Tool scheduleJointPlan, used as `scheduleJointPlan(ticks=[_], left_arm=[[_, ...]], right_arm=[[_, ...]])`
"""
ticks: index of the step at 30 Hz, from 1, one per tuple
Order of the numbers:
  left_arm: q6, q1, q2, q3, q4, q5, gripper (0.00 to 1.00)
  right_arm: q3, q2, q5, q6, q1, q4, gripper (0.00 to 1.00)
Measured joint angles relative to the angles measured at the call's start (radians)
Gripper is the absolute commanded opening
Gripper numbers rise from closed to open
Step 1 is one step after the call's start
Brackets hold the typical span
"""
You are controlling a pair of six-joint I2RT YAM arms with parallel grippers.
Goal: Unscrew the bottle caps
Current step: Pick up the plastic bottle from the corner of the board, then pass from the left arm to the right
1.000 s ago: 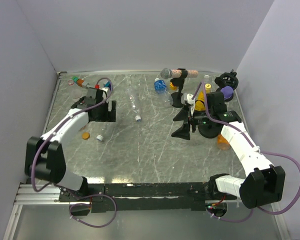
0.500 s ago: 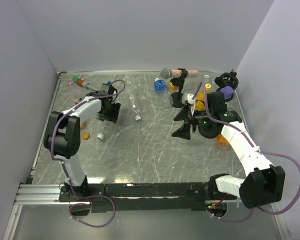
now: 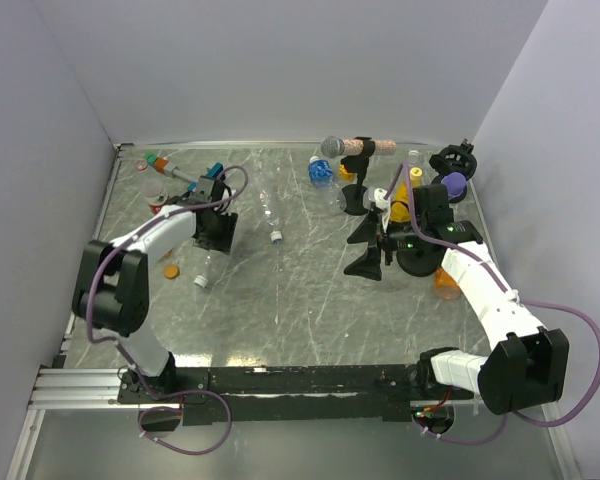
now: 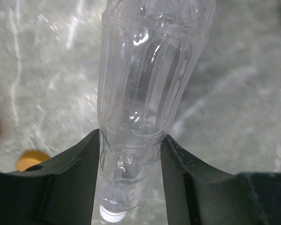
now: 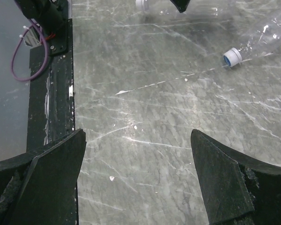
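The left arm [image 3: 160, 232] is stretching low across the counter [image 3: 300, 300], the left pincer [image 4: 130, 138] squeezing a clear bottle [image 4: 145, 84] lying there, white cap [image 4: 113, 214] on, while the right pincer [image 5: 138, 133] is gaping wide.

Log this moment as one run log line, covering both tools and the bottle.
left tool: gripping clear bottle near its neck | white cap: on | right tool: open, empty

clear bottle [image 4: 145, 93], white cap [image 4: 113, 214], orange cap [image 4: 30, 160], grey marble-patterned table [image 4: 234, 117] with white veins
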Motion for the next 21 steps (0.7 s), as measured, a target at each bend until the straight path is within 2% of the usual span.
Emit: scheduleJointPlan(ticks=[3, 6, 10, 14, 17, 21], left_arm=[[-0.015, -0.009, -0.097, -0.051, 0.0, 0.047, 0.34], [-0.027, -0.025, -0.236, -0.105, 0.012, 0.147, 0.33], [-0.06, -0.063, -0.389, -0.168, 0.048, 0.374, 0.33], [-0.133, -0.128, -0.425, -0.22, 0.109, 0.595, 0.32], [-0.229, -0.177, -0.414, -0.271, 0.187, 0.718, 0.3], [-0.391, -0.227, -0.403, -0.32, 0.346, 0.8, 0.29]], right_arm=[[0.0, 0.0, -0.019, -0.039, -0.002, -0.024, 0.99], [0.0, 0.0, -0.07, -0.177, -0.002, -0.109, 0.99], [0.0, 0.003, -0.144, -0.496, -0.002, -0.323, 0.99], [-0.011, 0.005, -0.177, -0.714, -0.002, -0.462, 0.99], [-0.035, -0.002, -0.18, -0.752, -0.002, -0.47, 0.99], [-0.073, -0.041, -0.163, -0.65, -0.002, -0.383, 0.99]])
